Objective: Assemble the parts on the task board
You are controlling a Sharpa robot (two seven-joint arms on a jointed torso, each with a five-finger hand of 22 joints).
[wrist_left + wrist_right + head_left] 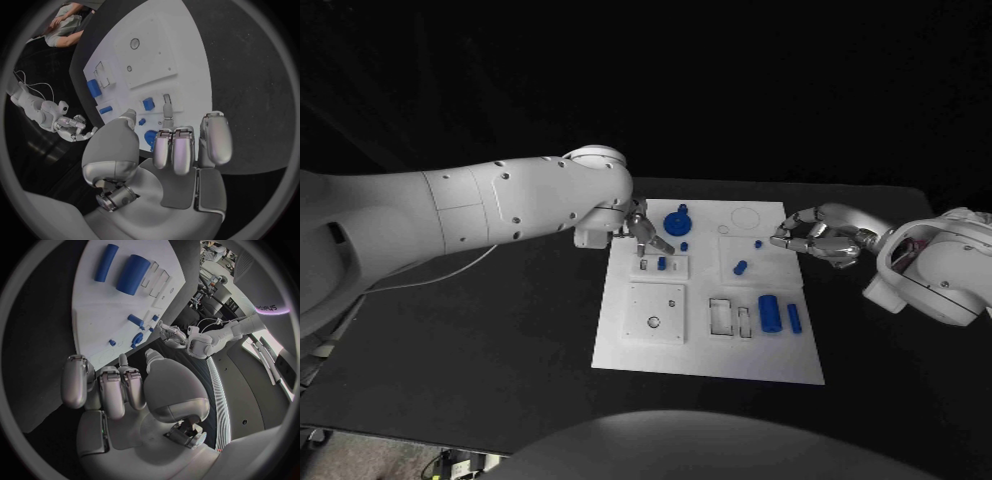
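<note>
My left hand (643,232) hangs over the task board (711,355) near the blue gear (678,220), fingers apart and holding nothing, placed to reach it. My right hand (816,236) waits at the board's right edge, loosely curled, empty.

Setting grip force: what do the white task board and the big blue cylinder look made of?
White flat task board: likely matte plastic; even, glare-free surface with cut-out recesses. Big blue cylinder: probably smooth moulded or printed plastic; uniform colour, faint sheen. Neither is certain.
</note>
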